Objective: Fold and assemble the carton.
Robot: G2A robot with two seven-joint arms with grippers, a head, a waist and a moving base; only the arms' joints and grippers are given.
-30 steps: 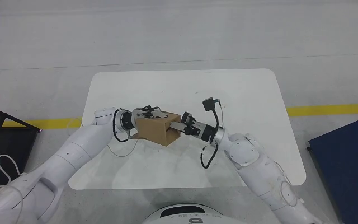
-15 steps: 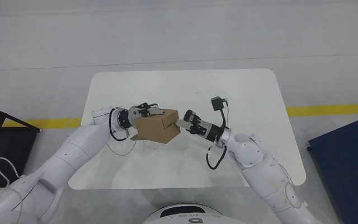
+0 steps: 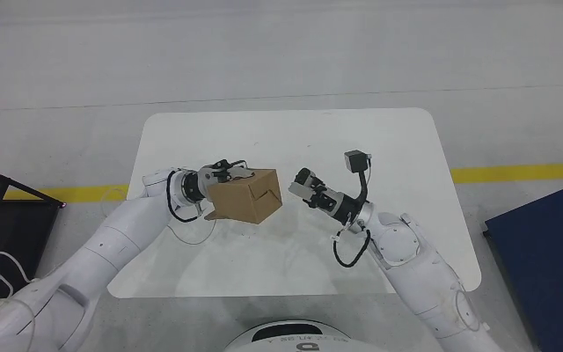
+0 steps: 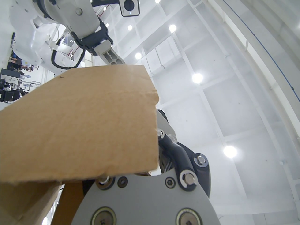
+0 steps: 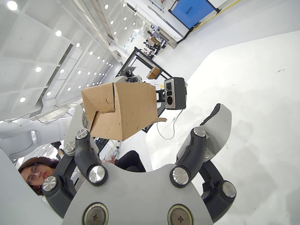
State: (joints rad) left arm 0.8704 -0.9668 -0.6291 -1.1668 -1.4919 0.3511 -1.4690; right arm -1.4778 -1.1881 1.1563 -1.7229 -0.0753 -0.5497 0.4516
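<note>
Carton [image 3: 251, 196] clamped in left tool [image 3: 217, 178]; right tool [image 3: 300, 182] spread nearby

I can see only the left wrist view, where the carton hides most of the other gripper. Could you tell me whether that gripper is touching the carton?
Observer: No. In the top view the right gripper sits apart from the carton, with a strip of bare table between them.
Operator: Thank you. Is it open or shut?
Observer: Open. The right wrist view shows its fingers spread, with nothing between them.
Operator: And how does the carton end facing it look?
Observer: The flaps on that end are folded in against each other, but one small flap juts out at the opposite end.
</note>
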